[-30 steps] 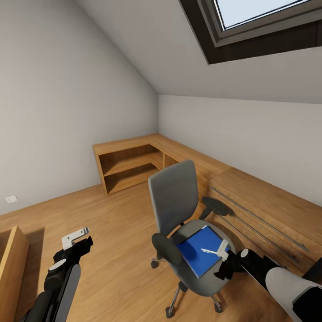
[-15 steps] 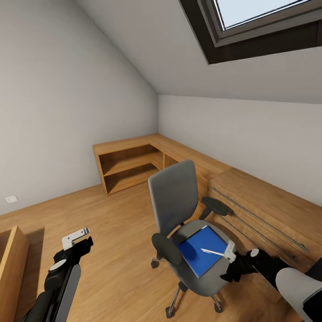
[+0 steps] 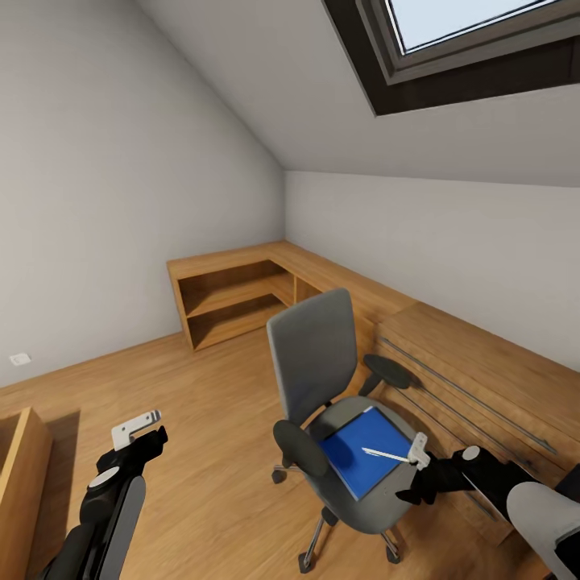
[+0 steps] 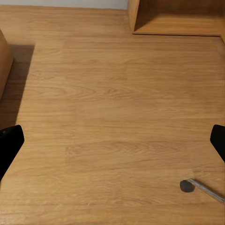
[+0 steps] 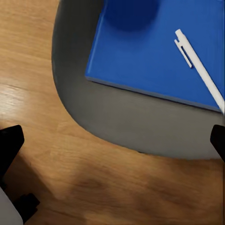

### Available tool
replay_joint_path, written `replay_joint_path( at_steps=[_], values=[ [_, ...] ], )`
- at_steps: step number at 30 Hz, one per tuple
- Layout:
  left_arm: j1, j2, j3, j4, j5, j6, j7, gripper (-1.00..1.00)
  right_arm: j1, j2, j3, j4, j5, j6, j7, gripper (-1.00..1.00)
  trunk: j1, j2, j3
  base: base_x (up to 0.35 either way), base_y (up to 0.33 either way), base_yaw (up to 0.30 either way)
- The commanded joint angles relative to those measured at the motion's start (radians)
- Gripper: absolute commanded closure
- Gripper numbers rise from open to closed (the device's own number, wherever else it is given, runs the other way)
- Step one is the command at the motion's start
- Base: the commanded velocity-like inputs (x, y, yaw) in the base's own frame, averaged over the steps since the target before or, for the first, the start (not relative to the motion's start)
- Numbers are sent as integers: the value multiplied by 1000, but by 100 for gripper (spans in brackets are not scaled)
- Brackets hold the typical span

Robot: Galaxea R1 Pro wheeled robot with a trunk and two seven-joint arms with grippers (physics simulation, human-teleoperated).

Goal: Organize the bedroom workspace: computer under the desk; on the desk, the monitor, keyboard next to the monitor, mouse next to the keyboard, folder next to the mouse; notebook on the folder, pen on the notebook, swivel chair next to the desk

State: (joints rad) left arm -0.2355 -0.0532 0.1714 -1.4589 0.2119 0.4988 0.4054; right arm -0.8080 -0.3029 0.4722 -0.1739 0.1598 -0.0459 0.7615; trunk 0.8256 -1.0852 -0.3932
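On the chair (image 3: pixel 330 403) seat, near mid-room, the blue folder (image 3: pixel 362 451) lies flat, and the pen (image 3: pixel 385 455) lies on top of it, toward the folder's right side in the head view. In the right wrist view you see the folder (image 5: pixel 154 51) overhanging none of the grey seat (image 5: pixel 122 126), with the white pen (image 5: pixel 199 70) lying diagonally across it, clip end up on the blue cover. No brand, label or writing can be read on folder, pen or chair.

Your right tool (image 3: pixel 419 451) hangs just beside the seat's right edge, its pale finger close to the pen's end; whether it touches the pen you cannot tell from the head view. In the right wrist view its dark fingertips (image 5: pixel 9 145) sit at opposite frame edges, so the jaws stand wide apart, holding nothing.

Your left tool (image 3: pixel 135 428) is well apart from the chair, over bare wood floor (image 3: pixel 201 483). In the left wrist view its fingertips (image 4: pixel 9 140) are likewise spread wide, empty, with a chair castor (image 4: pixel 186 185) in the corner.

Behind the chair a wooden shelf unit (image 3: pixel 234 298) runs along the wall, under a skylight (image 3: pixel 475 40).
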Motion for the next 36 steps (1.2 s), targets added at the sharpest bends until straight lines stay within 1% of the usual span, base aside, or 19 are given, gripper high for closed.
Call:
replay_joint_path(
  at_steps=[1,2,3,4,7,8,10,12,20,23,24,26,28,30,32,34,35,36],
  values=[
    [-1,-1,0,-1,11,3,6,-100,0,1,-5,-1,11,-5,-6,-100,0,-1,-1,23,0,0],
    [-1,-1,0,-1,11,3,6,-100,0,6,-4,-1,9,-8,-63,-100,0,-1,-1,126,-27,0],
    [-1,-1,0,-1,11,3,6,-100,0,10,-3,-1,9,-12,-89,-100,0,-1,-1,160,-54,0],
    [-1,-1,0,-1,11,3,6,-100,0,19,-2,-2,9,-23,-130,-100,0,-1,-1,208,-99,0],
    [-1,-1,0,-1,11,3,6,-100,0,31,-1,-2,9,-55,-166,-100,0,-1,-1,221,-122,0],
    [-1,-1,1,-2,11,3,7,-100,0,40,-4,-2,10,-122,-191,-100,0,-1,-1,80,-50,0],
    [-1,-1,2,-3,11,3,9,-100,0,40,-5,-2,10,-148,-197,-100,0,-1,-1,52,-33,0],
    [-1,-1,2,-5,11,3,10,-100,0,41,-5,-1,10,-158,-199,-100,0,-1,-1,29,-18,0],
    [-1,-1,2,-7,12,3,10,-100,-3,37,-8,-1,6,-172,-203,-100,0,-1,-1,14,-7,0],
    [-1,-1,3,-8,12,3,9,-100,-3,37,-9,-1,-5,-173,-201,-100,0,-1,-1,104,-1,0],
    [-1,-1,3,-13,12,3,8,-100,-3,36,-8,-1,-26,-173,-197,-100,0,-1,-1,234,-1,0],
    [-1,-1,3,-16,12,3,8,-100,-3,35,-8,-1,-41,-173,-191,-100,0,-1,-1,258,0,0],
    [-1,0,3,-21,12,4,7,-100,-3,32,-8,-1,-58,-173,-168,-100,0,-1,-1,216,0,0],
    [-1,0,3,-24,13,5,7,-100,-3,28,-8,-1,-64,-173,-147,-100,0,-1,-1,128,0,0],
    [-1,0,4,-35,13,7,7,-100,-3,14,-7,-1,-73,-174,-96,-100,0,-1,-1,60,0,0],
    [-1,0,4,-50,14,9,7,-100,-3,4,-7,-1,-77,-174,-69,-100,0,-1,-1,34,0,0],
    [-1,0,4,-73,15,10,8,-100,-3,-8,-8,-1,-87,-175,-40,-100,0,-1,-1,19,0,0],
    [-1,-1,5,-99,16,12,9,-100,-3,-25,-8,-2,-114,-176,4,-100,0,-1,-1,10,0,0]
  ],
)
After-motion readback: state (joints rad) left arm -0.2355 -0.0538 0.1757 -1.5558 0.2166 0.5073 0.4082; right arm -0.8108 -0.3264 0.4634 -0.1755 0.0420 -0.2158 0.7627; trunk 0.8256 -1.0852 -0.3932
